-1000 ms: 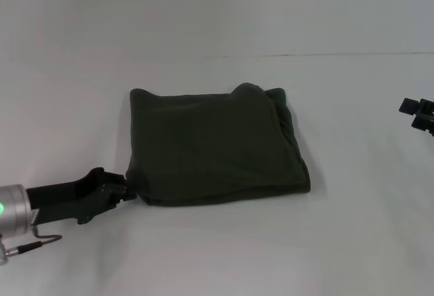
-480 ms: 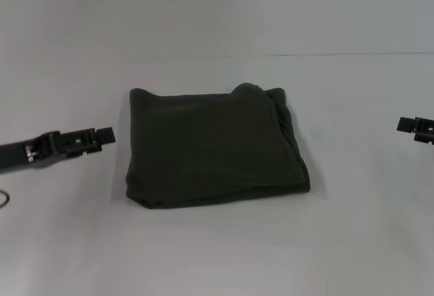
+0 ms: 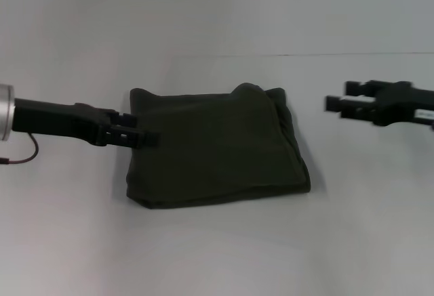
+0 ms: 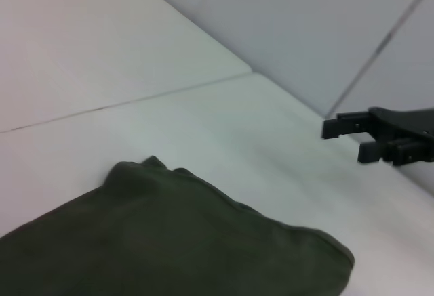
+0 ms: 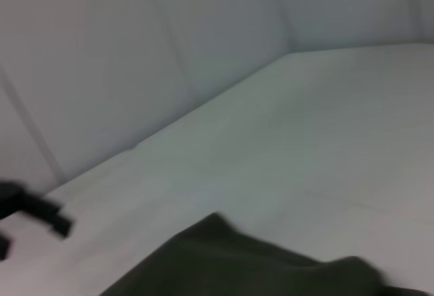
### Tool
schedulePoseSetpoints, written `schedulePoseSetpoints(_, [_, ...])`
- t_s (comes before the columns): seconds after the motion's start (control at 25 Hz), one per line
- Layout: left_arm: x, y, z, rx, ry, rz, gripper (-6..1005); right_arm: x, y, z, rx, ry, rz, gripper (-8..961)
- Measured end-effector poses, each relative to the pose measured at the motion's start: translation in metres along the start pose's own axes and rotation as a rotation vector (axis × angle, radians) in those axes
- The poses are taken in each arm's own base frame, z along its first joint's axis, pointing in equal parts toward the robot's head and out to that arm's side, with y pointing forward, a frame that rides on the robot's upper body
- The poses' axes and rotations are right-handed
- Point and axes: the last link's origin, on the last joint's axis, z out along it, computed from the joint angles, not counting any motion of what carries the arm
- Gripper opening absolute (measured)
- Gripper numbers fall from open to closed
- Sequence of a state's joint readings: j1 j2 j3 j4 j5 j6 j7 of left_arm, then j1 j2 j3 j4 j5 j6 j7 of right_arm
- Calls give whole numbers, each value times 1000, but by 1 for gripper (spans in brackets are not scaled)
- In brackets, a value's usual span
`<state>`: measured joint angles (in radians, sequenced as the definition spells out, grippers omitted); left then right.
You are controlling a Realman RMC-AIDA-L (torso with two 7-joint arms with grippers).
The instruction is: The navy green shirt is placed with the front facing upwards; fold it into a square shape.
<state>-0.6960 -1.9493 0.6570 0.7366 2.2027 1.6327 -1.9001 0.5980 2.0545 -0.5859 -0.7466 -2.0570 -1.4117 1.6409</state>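
Left gripper (image 3: 146,136): its fingers are wide apart, tips over the left edge of the navy green shirt (image 3: 213,147), holding nothing that I can see. Half a second ago this gripper sat well off the cloth on the left, and a second ago it was low at the near-left corner, so it has swung back in over the left edge. I cannot tell whether it presses on the fabric or hangs just above it.

Right gripper (image 3: 333,102): fingers apart with a clear gap between them, empty, near the shirt's right edge but not touching. It was out at the far right margin half a second ago; it has since come in toward the shirt. The left wrist view shows it too (image 4: 342,140), beyond the far corner of the cloth.

The shirt lies mid-table (image 3: 217,255) as a compact, roughly square bundle. Its outline matches the two earlier frames, so neither move has disturbed it. The far right corner bunches a little and the right side shows stacked layers; no lettering shows.

My read: the fold itself looks done. Both arms closing in from opposite sides suggests a final squaring or pat-down.
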Motion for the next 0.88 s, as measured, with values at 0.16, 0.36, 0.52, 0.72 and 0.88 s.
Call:
schedulePoseSetpoints(0.16, [8,5,9,-20,-26,63,887,1,20,24,-89,57,-64,744])
schedulePoseSetpoints(0.36, [8,5,15,-11,-10,70,887,2,39,34,-204,82,-61,744])
schedulePoseSetpoints(0.52, [7,4,14,-7,2,48,887,6,46,31,-250,87,-55,744])
schedulePoseSetpoints(0.72, [8,6,14,-22,6,16,888,8,49,27,-281,90,-91,744])
schedulePoseSetpoints(0.88, [9,11,16,-58,-6,20,888,7,47,25,-271,90,-100,744])
